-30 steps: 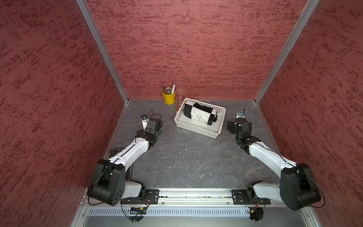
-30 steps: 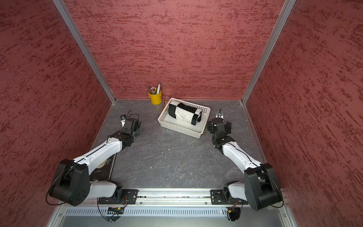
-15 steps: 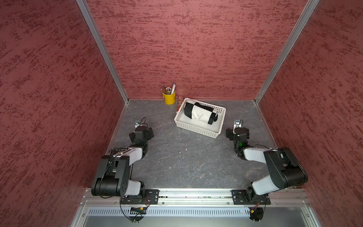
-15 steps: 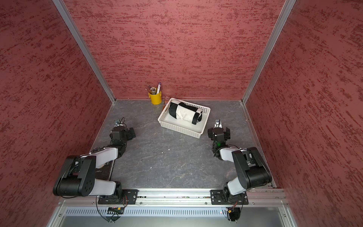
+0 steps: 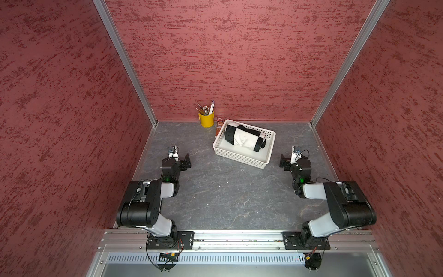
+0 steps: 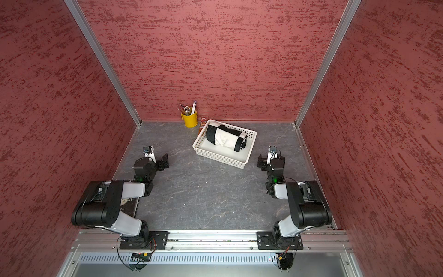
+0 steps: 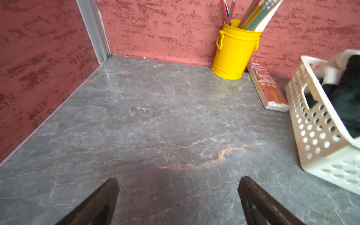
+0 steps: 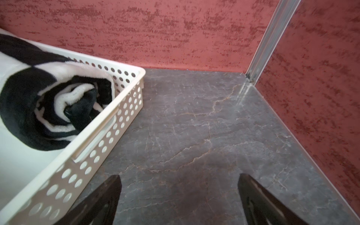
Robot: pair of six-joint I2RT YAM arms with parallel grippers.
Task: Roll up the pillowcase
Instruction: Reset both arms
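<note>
Looks basically done tbh. Find the pillowcase (image 5: 244, 139) rolled up snug inside the white basket (image 5: 239, 158). Note left pincer (image 5: 186, 163) and right pincer (image 5: 284, 163) both gaping wide, holding nothing, low over the surface (image 5: 227, 199) either side. Pull away slow, no bumping that basket.

Both arms folded back, elbows now close to base rail (image 5: 239, 236); left gripper (image 5: 186, 162) and right gripper (image 5: 284, 163) drawn toward 6 o'clock, away from basket (image 5: 239, 157).
</note>
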